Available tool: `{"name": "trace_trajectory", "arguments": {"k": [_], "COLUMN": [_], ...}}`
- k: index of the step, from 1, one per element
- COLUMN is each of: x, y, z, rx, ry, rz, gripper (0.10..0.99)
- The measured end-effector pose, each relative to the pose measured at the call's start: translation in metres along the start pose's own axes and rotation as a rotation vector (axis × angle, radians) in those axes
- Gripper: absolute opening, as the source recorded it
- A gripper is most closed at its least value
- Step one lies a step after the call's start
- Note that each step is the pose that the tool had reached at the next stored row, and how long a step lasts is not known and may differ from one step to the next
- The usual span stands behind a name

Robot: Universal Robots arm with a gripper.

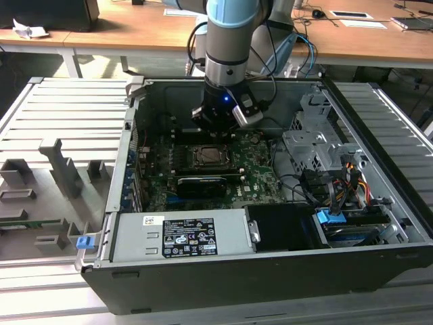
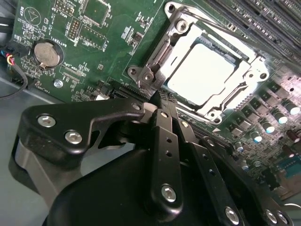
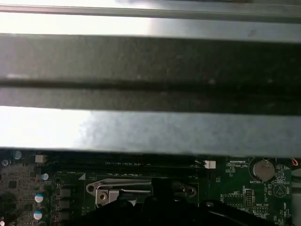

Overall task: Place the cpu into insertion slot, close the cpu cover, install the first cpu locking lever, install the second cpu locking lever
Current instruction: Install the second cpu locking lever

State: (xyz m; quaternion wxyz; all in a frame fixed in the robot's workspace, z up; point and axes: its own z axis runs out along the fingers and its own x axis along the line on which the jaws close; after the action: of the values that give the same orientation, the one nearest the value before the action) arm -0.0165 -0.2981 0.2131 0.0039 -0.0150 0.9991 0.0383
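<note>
While cpu (image 2: 201, 75) sits under closed cpu cover (image 2: 244, 52), gripper (image 2: 162, 101) fingers pinched together, empty, beside socket corner

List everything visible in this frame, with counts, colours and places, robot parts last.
cpu: one, pale silver, seated in the insertion slot.
cpu cover: one, silver frame, closed flat around the cpu.
insertion slot: one, black with silver rim, mid motherboard.
motherboard: one, green, on the case floor.
coin battery: one, silver, on the motherboard, apart from the slot.
power supply box: one, grey, along the case's near edge in the exterior view.
computer case: one, black, lying open.
desks: wooden, behind the case.
arm: one, silver and blue, above the case.
hand: one, black, fingers together, tips at the slot's corner.
</note>
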Motion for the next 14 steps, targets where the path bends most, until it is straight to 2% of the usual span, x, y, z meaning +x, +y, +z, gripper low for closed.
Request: {"name": "trace_trajectory", "arguments": {"k": [4, 12, 14], "x": [0.0000, -0.0001, -0.0002], "y": [-0.0004, 0.0009, 0.0002], "z": [-0.0016, -0.0188, -0.0192], "rx": [0.000, 0.000, 0.000], "ry": [0.0001, 0.0001, 0.0001], "rz": [0.000, 0.000, 0.000], "gripper": [0.106, 0.106, 0.106]}}
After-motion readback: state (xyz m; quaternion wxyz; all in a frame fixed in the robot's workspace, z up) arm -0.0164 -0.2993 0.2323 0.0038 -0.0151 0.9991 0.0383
